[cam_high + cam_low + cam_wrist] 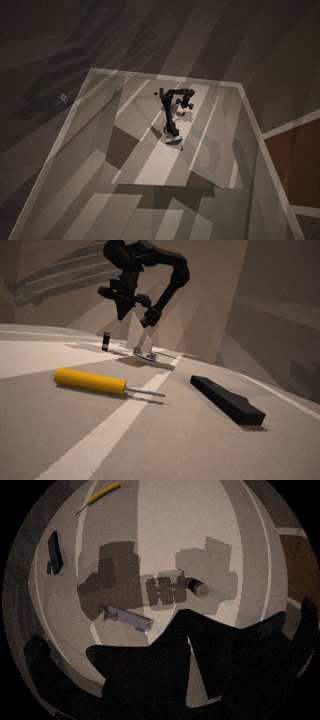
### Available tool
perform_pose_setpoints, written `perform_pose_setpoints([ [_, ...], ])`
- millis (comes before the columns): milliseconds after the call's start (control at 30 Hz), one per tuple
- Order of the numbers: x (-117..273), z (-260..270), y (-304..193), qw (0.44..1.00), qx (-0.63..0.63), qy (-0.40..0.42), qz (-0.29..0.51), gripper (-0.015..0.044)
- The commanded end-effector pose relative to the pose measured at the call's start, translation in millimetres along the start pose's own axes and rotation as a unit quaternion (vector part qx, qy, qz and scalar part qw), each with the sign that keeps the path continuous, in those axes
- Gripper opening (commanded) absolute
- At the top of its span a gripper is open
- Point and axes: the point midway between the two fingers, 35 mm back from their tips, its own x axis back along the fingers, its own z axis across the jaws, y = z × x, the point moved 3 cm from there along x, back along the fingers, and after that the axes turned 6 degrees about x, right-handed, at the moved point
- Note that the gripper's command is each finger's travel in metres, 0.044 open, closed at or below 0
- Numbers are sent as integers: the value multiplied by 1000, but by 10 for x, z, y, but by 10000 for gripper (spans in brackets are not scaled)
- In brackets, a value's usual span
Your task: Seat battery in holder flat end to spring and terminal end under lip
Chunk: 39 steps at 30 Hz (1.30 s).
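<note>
The battery [105, 341] [197, 587] stands upright on the table, dark with a pale band low down, beside the holder and apart from it. The holder [153, 357] [131, 618], a small grey-violet tray with raised ends, lies flat and looks empty. My gripper [184, 107] [120, 319] [183, 614] is shut with nothing between its fingertips. It points down, above the table and higher than the battery's top. In the wrist view the fingertips show between the holder on the left and the battery on the right. The holder's spring and lip are too small to tell apart.
A yellow-handled screwdriver [89, 380] [105, 492] and a black, remote-like block [227, 400] [56, 552] [161, 92] lie on the table away from the holder. A pale upright-looking plate [135, 334] shows behind the holder in the exterior view, by the arm's base.
</note>
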Motion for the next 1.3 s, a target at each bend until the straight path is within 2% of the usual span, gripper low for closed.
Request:
perform_pose_setpoints([
  [0,-2,-14,23,1000,-7,18,6,0],
  [100,-81,-13,31,1000,-8,18,6,0],
  [333,-789,22,12,1000,-7,20,7,0],
  [1267,-810,-345,-17,1000,-8,18,6,0],
])
